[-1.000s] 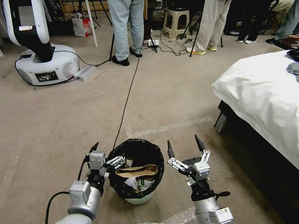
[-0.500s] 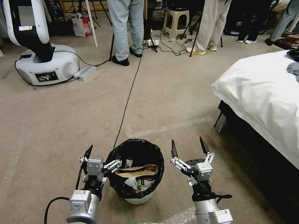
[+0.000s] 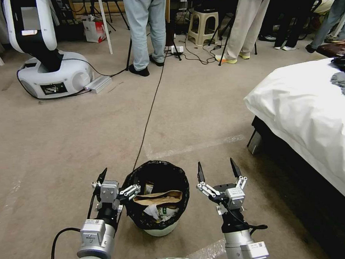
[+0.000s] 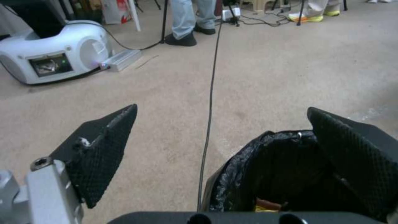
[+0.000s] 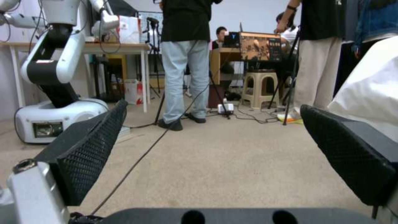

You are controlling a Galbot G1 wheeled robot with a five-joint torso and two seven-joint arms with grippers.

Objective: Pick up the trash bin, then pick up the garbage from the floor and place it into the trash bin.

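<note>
Trash bin [image 3: 157, 199] on floor [image 3: 66, 141] between both arms, litter [image 3: 159, 204] inside. Left gripper [image 3: 116, 182] jaws apart, straddling bin's left rim: one jaw inside, one outside. Right gripper [image 3: 217, 169] jaws apart, empty, just right of bin. Left arm nearer; rim runs between its jaws.

White trash bin [image 3: 156, 230], black liner [image 3: 139, 215]

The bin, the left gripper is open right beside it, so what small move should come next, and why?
Probably close the left gripper on the bin's rim. Its fingers are open, one outside the black bag and one over the opening, so the rim sits between them. The right gripper hangs open beside the bin.
</note>
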